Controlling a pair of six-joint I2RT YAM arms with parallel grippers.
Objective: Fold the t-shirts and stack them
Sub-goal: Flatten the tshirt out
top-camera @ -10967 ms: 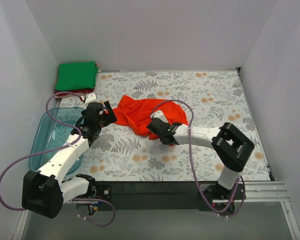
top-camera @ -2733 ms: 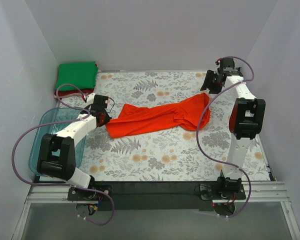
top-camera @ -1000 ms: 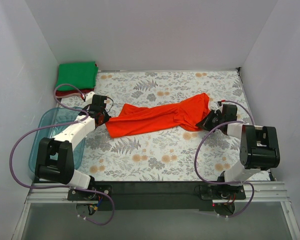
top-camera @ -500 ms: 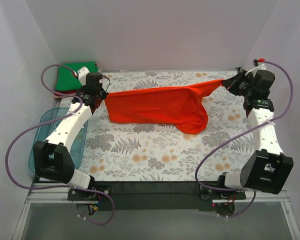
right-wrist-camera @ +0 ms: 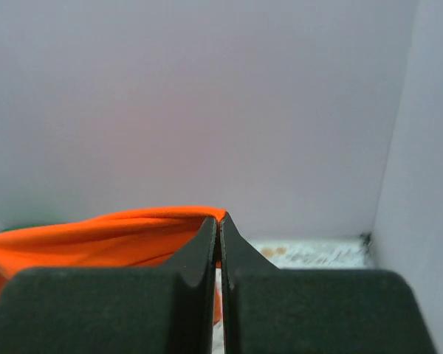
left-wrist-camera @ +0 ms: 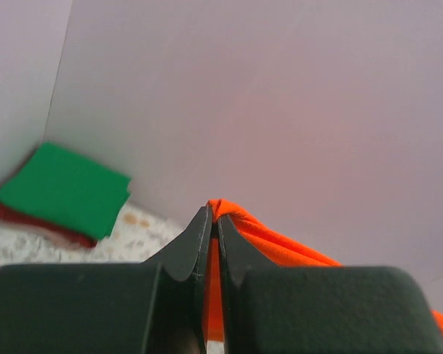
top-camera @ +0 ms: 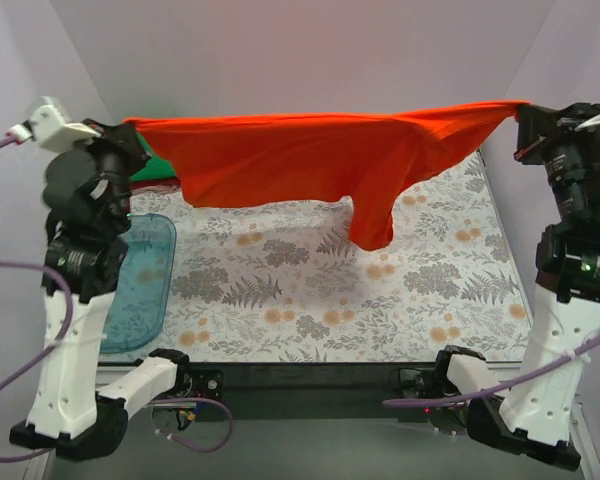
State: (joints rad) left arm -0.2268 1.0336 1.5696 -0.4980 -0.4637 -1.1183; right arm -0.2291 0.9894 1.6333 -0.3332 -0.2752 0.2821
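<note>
Your floral-patterned table (top-camera: 310,300) is boxed in by plain pale walls. Nearest you on the left, the clear blue tub (top-camera: 140,285) sits along the table's left edge. Above the surface, both arms are raised high. The orange-red t-shirt (top-camera: 300,155) hangs stretched between them, clear of the table, with one part drooping lower right of centre. Your left gripper (left-wrist-camera: 213,214) is pinched tight on the shirt's left end, with cloth between the jaws. Your right gripper (right-wrist-camera: 218,219) is clamped the same way on the right end. Farthest back, in the far-left corner, the folded green t-shirt (left-wrist-camera: 63,192) lies on top of the dark red t-shirt (left-wrist-camera: 29,221), close to the walls.
</note>
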